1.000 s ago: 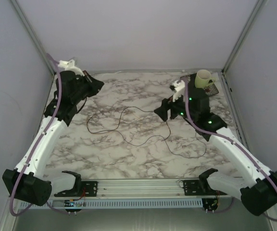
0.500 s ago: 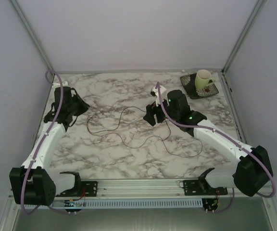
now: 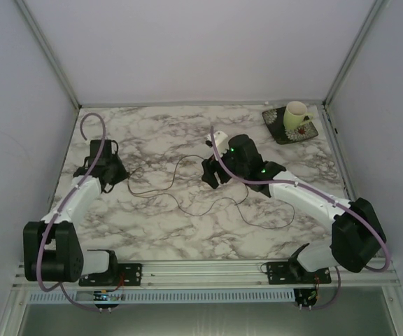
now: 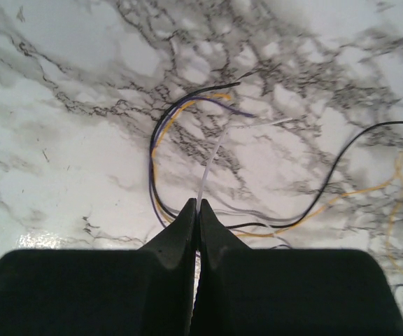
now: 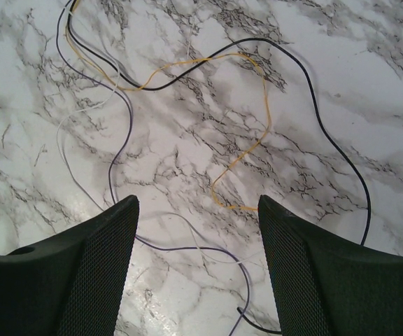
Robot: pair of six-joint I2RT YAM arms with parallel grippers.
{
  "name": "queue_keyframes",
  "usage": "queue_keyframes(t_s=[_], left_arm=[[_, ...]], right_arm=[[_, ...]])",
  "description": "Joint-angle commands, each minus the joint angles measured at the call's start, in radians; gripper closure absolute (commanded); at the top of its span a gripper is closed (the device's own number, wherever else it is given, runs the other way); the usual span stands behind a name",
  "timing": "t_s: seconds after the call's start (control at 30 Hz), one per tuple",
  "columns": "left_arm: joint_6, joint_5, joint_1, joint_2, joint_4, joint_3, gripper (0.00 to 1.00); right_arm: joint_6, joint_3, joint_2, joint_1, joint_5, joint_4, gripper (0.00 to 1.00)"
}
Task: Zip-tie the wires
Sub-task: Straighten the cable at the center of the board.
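Gathering stage, nothing bundled yet. The wires [image 4: 152,161] lie in loose loops on the marble table [image 3: 159,238], running from just beside the left gripper [image 4: 197,206] across under the right gripper [image 5: 196,210] and on toward the R side. L jaws are pressed together w/ a white strand [image 4: 212,157] coming out between the tips, so it looks pinched. R jaws gape wide above the black, yellow and purple strands, touching none. Next, imo: open L, then close it again. No zip tie visible anywhere.
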State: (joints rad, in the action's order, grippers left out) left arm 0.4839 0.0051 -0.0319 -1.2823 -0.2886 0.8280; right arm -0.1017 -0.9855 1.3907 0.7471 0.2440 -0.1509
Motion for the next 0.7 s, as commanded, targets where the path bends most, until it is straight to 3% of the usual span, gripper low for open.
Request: queue_keyframes(t_s=[0.0, 0.1, 0.2, 0.47, 0.57, 0.67], left_arm=[[-0.032, -0.02, 0.006, -0.058, 0.047, -0.012, 1.0], [-0.047, -0.033, 0.006, -0.104, 0.052, -0.003, 1.0], [-0.061, -0.051, 0.006, -0.141, 0.064, -0.001, 0.93], [-0.109, -0.118, 0.006, -0.24, 0.043, 0.056, 0.39], [-0.129, -0.123, 0.006, -0.24, 0.03, 0.085, 0.28], [-0.158, -0.1, 0.006, -0.254, 0.02, 0.108, 0.26]], right_arm=[[0.015, -0.049, 0.003, 0.012, -0.02, 0.032, 0.31], [0.017, -0.043, 0.002, 0.013, -0.028, 0.031, 0.31], [0.018, -0.04, 0.002, 0.013, -0.028, 0.031, 0.31], [0.02, -0.037, 0.005, 0.014, -0.038, 0.032, 0.3], [0.024, -0.047, 0.014, 0.019, -0.035, 0.032, 0.29], [0.052, -0.064, 0.033, 0.039, -0.027, 0.047, 0.28]])
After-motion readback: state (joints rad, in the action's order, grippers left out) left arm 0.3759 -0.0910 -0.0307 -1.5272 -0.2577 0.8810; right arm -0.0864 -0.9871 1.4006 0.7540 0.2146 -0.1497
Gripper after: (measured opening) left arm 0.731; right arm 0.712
